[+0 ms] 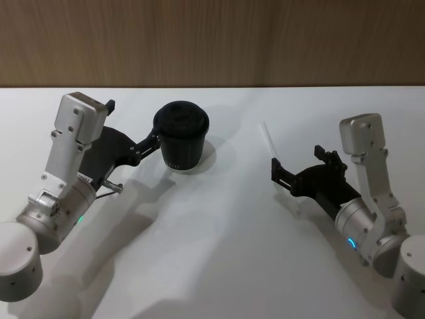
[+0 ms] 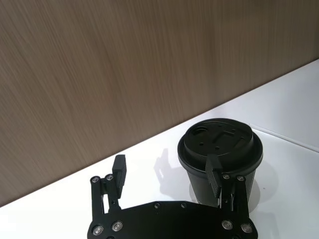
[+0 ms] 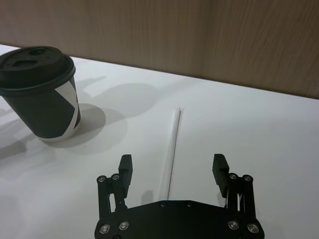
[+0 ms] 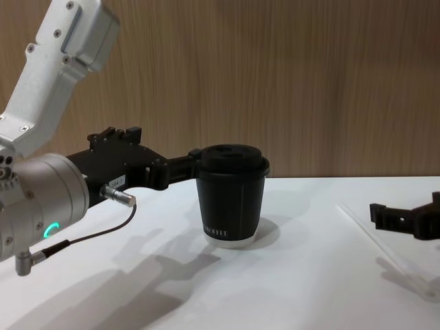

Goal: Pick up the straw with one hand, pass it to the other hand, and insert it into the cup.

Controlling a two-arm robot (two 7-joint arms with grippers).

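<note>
thin, straight white plastic straw (image 1: 267, 137) (image 3: 174, 149) (image 4: 371, 236): flat on the white tabletop (image 1: 219, 252), on the robot's right half, well apart from the cup.

straw's long axis: running away from the robot, far tip leaning slightly toward the robot's left, near tip pointing back at the right gripper.

small black ribbed paper cup with a domed black lid (image 1: 180, 136) (image 2: 219, 144) (image 3: 40, 94) (image 4: 230, 199): upright on the tabletop, on the left half, in front of the brown wood-grain wall (image 1: 212, 40).

right gripper (image 1: 299, 159) (image 3: 172, 164): black, two-fingered, on a silver-grey wrist with a blue light. Placed at the straw's near end and straddling it, one finger on each side, neither touching the straw.

right jaws: spread wide, holding nothing.

left gripper (image 1: 131, 123) (image 2: 167, 172): black, two-fingered, on a silver-grey wrist with a green glowing ring and a thin cable. Reaching in from the left at the height of the cup's upper wall. One finger (image 2: 215, 174) at the cup's side just below the lid, contact impossible to tell. Other finger well off to the side, so the cup is not between the two.

left jaws: spread wide, holding nothing.
</note>
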